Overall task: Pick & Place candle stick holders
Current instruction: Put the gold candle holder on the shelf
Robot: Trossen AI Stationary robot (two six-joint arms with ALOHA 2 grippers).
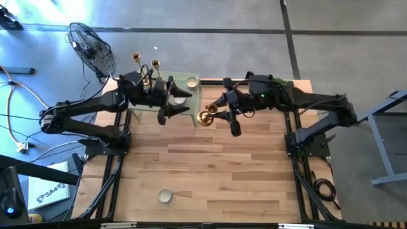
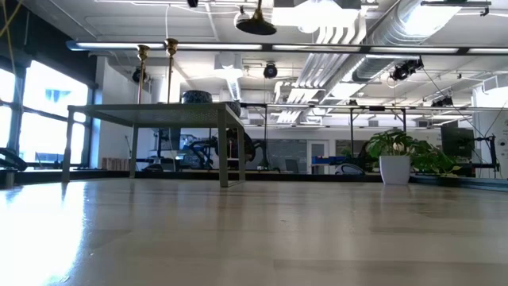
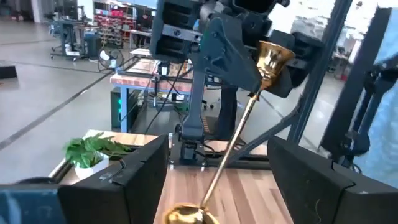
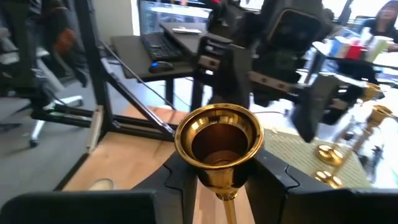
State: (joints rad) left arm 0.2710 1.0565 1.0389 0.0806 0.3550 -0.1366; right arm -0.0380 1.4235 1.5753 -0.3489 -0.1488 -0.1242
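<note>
Right gripper (image 1: 215, 114) jaws clench a candlestick (image 1: 205, 117); left gripper (image 1: 166, 112) jaws apparently released.

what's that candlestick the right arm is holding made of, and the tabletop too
The candlestick in the right pincer looks like polished brass or brass-plated metal: golden and mirror-shiny, with reflections inside its cup. The tabletop looks like light wood with a smooth finish, showing plank joints and grain.

My right hand (image 4: 217, 177) hides the candlestick (image 4: 217, 146) stem; the low view cuts off all but its base, and both my hands.
</note>
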